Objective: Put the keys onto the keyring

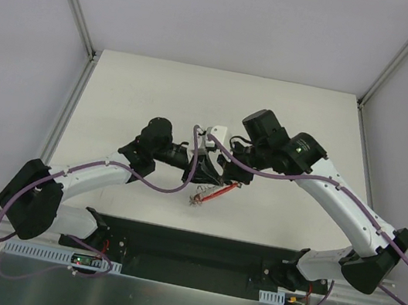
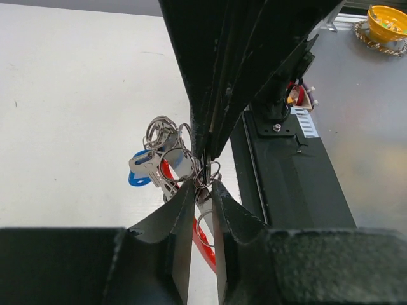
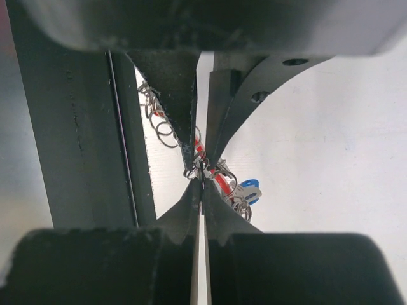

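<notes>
Both grippers meet at the middle of the table over the keyring (image 1: 203,196). It is a bunch of silvery rings and chain (image 2: 164,135) with a curved red tag (image 1: 222,193). My left gripper (image 2: 203,185) is closing on the rings with the red tag (image 2: 205,248) running under its fingers. My right gripper (image 3: 202,173) is shut on a thin ring of the same bunch, tip to tip with the left one. A blue-headed key (image 2: 137,178) with a silvery blade hangs in the bunch and also shows in the right wrist view (image 3: 252,189). No black or red key shows.
The black base plate (image 2: 286,184) of the arms lies in front of the bunch, at the table's near edge. A yellow bowl (image 2: 385,22) stands off the table beyond it. White walls and metal frame rails (image 1: 66,110) border the table.
</notes>
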{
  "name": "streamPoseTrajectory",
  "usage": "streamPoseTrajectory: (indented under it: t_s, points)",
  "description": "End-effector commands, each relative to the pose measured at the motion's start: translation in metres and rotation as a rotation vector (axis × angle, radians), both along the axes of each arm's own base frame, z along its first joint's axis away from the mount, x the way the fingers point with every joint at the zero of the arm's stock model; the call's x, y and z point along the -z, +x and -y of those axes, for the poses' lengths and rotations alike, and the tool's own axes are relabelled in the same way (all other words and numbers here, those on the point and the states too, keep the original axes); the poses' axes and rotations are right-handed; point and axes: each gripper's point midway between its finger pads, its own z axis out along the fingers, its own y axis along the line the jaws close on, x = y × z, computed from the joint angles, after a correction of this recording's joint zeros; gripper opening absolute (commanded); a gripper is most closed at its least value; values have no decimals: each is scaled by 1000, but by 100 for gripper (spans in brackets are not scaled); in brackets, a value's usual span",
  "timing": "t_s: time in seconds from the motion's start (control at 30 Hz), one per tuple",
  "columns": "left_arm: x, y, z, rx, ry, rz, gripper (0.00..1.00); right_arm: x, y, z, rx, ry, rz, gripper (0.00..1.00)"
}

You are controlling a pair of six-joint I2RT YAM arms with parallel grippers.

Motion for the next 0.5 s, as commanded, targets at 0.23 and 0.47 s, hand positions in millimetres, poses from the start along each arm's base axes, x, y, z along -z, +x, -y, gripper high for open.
streamPoseTrajectory:
  t_s: [0.23,0.47]
  points:
    - [-7,-2,-8,0,-4,40,12,-18,8,13,60,24,89,1]
    - [-9,0,-7,-11,7,34,1,-18,7,15,71,29,79,1]
